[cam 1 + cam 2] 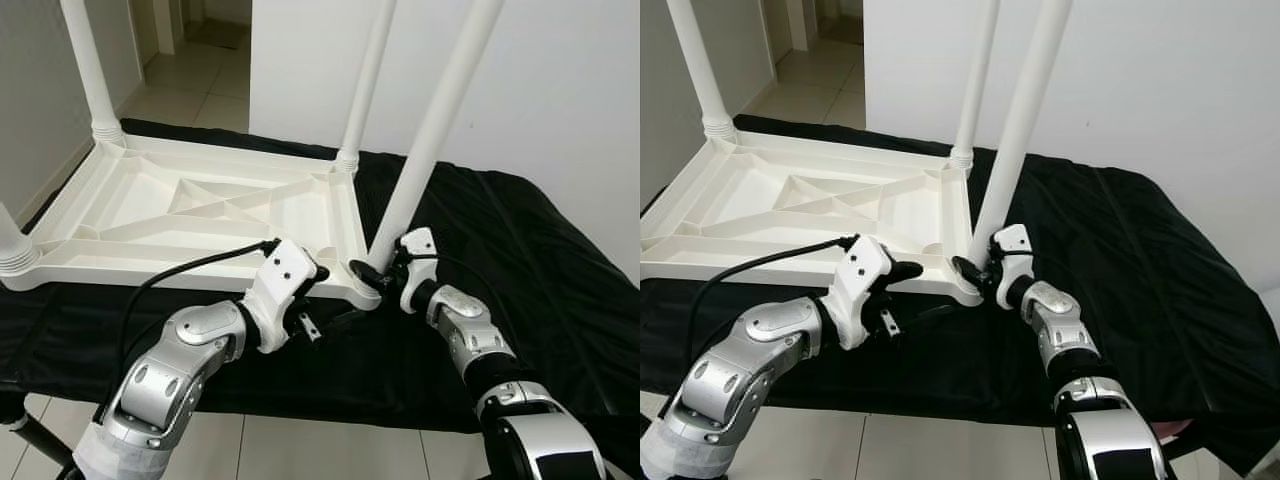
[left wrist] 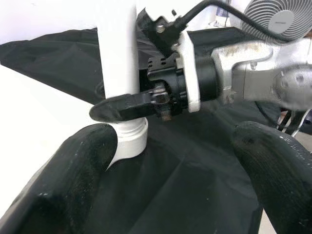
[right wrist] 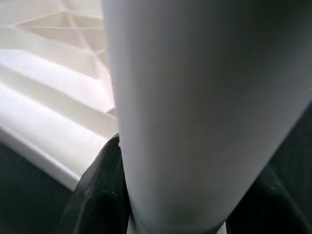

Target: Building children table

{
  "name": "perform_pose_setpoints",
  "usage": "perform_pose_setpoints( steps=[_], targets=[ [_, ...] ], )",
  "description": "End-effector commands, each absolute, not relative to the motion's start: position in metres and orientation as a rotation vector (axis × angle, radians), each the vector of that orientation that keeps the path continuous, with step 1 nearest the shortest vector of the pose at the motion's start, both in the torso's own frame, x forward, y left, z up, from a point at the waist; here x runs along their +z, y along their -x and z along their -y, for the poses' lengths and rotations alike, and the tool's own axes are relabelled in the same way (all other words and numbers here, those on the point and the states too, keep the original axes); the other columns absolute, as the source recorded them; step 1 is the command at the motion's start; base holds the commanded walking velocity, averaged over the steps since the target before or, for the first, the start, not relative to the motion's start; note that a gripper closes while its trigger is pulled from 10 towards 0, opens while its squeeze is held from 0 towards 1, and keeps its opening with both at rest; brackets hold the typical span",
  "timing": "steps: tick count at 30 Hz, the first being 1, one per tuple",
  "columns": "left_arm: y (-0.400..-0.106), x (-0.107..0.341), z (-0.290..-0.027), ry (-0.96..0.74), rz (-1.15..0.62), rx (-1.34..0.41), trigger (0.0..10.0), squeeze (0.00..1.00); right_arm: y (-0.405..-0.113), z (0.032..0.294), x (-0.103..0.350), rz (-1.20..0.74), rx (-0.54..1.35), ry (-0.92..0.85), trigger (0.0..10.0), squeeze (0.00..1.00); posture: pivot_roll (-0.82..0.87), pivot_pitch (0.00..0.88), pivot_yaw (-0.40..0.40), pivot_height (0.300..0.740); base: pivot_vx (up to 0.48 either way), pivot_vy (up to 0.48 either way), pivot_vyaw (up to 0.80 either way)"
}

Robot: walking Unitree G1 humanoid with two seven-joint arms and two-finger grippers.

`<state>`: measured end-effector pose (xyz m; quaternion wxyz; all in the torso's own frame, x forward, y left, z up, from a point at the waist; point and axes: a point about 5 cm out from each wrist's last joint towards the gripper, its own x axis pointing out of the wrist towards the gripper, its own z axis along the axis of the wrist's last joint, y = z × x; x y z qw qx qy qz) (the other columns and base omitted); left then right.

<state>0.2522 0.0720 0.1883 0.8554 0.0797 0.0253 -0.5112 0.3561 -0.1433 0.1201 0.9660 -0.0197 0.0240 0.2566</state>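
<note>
A white children's table (image 1: 200,272) lies upside down on a black cloth. Its legs stand up at the far left (image 1: 90,70), far right (image 1: 365,80) and near left (image 1: 12,245) corners. The near-right leg (image 1: 430,130) leans slightly at its corner socket. My right gripper (image 1: 375,272) is shut on that leg just above its base, and the leg (image 3: 195,97) shows close up between the black fingers (image 3: 95,195). My left gripper (image 1: 335,297) is open just in front of the table's near rim, beside the same corner, with the leg (image 2: 119,58) ahead of its fingers (image 2: 83,165).
The black cloth (image 1: 520,260) covers a low surface whose front edge drops to the tiled floor (image 1: 300,450). A white wall (image 1: 560,80) stands behind, with a doorway (image 1: 200,50) at the back left. A grey fan (image 2: 278,17) stands to the side.
</note>
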Motion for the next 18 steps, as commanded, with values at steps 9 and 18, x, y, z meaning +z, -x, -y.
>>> perform_pose_setpoints(
  steps=[9,18],
  targets=[
    [-0.253,0.19,-0.063,-0.169,-0.032,-1.097,10.0,0.0,-0.326,0.136,0.12,-0.085,-0.083,0.026,0.0,0.0,0.05,0.0,-0.14,0.74,0.0,0.0,0.0],
    [-0.252,0.19,-0.064,-0.17,-0.033,-1.097,10.0,0.0,-0.317,0.12,0.122,-0.098,-0.115,-0.018,0.0,0.0,0.06,0.0,-0.14,0.74,0.0,0.0,0.0]
  ],
)
